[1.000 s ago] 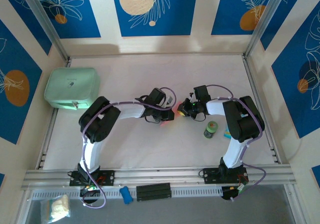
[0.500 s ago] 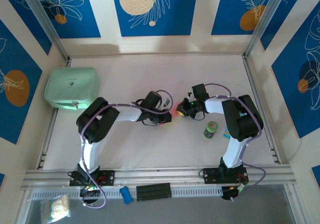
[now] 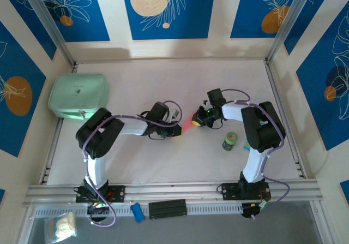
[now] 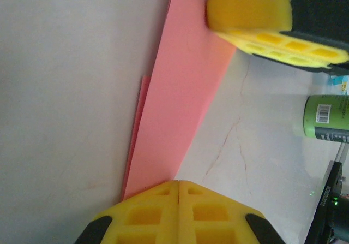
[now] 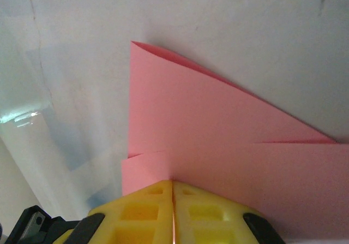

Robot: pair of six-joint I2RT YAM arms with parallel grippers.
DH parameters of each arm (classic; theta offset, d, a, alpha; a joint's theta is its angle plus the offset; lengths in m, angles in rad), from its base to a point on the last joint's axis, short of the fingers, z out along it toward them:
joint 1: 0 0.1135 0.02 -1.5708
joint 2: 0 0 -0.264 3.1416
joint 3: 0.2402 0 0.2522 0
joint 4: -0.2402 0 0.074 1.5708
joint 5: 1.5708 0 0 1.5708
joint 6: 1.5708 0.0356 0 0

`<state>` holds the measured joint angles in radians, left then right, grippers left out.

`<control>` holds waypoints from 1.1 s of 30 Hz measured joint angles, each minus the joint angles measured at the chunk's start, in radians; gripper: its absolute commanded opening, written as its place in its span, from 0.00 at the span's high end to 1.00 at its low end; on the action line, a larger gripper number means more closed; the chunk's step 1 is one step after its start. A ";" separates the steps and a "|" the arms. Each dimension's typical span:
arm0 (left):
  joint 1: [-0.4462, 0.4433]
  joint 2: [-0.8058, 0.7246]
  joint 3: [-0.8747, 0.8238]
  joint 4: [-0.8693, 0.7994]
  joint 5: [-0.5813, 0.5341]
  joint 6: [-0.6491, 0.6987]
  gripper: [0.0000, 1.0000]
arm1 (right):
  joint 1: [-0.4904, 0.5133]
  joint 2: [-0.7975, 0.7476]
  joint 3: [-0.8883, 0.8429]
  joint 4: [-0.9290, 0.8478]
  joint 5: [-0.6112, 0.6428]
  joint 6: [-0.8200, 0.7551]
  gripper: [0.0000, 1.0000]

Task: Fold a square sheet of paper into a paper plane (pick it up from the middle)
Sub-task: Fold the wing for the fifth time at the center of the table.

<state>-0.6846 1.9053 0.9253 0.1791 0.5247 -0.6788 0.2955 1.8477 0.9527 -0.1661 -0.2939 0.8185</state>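
The paper plane is a narrow pink folded dart lying flat on the white table between the two grippers. In the left wrist view the paper plane runs from the far end down to my left gripper, whose yellow fingers are shut with their tips on its near end. My right gripper rests on its far end there. In the right wrist view the right gripper is shut, tips on the edge of the layered pink paper plane. From above, the left gripper and right gripper face each other.
A small green can stands near the right arm, with a small blue-yellow item beside it. The mint-green case sits at the far left. Metal rails edge the table.
The left gripper has slid left along the table, away from the right gripper, so more pink paper shows between them. The right gripper has barely moved.
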 measured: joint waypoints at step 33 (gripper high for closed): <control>0.058 -0.273 -0.030 -0.428 -0.129 0.169 0.65 | 0.033 -0.008 0.117 -0.117 0.055 -0.124 0.72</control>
<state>-0.6266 1.6321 0.8951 -0.2489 0.3958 -0.5095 0.3286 1.8400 1.0702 -0.2829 -0.2390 0.6949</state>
